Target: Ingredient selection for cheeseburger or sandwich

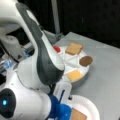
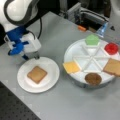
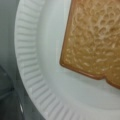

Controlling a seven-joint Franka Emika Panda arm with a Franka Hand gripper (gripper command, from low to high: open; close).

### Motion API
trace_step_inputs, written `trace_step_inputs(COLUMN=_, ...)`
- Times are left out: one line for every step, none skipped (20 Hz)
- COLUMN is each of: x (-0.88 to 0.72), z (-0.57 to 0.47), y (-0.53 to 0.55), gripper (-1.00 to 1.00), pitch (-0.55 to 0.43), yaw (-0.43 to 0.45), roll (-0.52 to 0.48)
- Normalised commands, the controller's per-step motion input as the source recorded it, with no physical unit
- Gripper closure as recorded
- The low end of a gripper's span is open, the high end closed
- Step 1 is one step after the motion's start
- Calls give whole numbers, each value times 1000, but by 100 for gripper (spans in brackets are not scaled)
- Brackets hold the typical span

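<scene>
One toast (image 2: 37, 74) lies flat mid-plate (image 2: 51, 81); the tool (image 2: 31, 57) hovers at the plate's far rim — open. Other ingredients sit in the tray (image 2: 75, 50).

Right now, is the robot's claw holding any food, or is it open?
Gripper: above the paper plate's rim, near the toast square; open, holding no food.
</scene>
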Motion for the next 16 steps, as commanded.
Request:
trace_step_inputs(x=-257, z=334, y=387, gripper=-100, pitch=148, yaw=13, roll=-397)
trace_step_inputs(x=-268, z=327, y=423, gripper=-100, pitch=134, yaw=19, roll=-436)
trace_step_inputs(x=-266, z=294, y=441, gripper=-100, pitch=116, yaw=20, roll=-434)
trace_step_inputs(x=-268, z=261, y=465, gripper=-100, pitch=115, yaw=17, roll=-476)
trace_step_inputs(x=-277, z=236, y=496, gripper=-100, pitch=106, yaw=3, roll=-514)
trace_step_inputs(x=-292, z=206, y=516, gripper=-100, pitch=93, yaw=-4, roll=-537)
trace_step_inputs(x=-313, z=194, y=531, gripper=-100, pitch=86, yaw=-8, roll=-564)
trace_step_inputs(x=-336, z=183, y=541, gripper=-100, pitch=76, yaw=-14, roll=-574)
trace_step_inputs(x=-360, z=193, y=548, gripper=-100, pitch=72, yaw=-19, roll=-569)
trace_step_inputs(x=-388, z=207, y=547, gripper=-100, pitch=65, yaw=-28, roll=-566)
trace_step_inputs(x=-417, z=229, y=541, gripper=-100, pitch=52, yaw=-29, roll=-563)
trace_step_inputs(x=-458, z=243, y=528, gripper=-100, pitch=29, yaw=-31, roll=-546)
trace_step_inputs(x=-471, z=227, y=499, gripper=-100, pitch=5, yaw=-32, roll=-509)
trace_step_inputs(x=-492, z=218, y=476, gripper=-100, pitch=-24, yaw=-37, roll=-481)
trace_step_inputs(x=-523, z=204, y=465, gripper=-100, pitch=-38, yaw=-39, roll=-455)
trace_step_inputs(x=-551, z=182, y=457, gripper=-100, pitch=-59, yaw=-38, roll=-425)
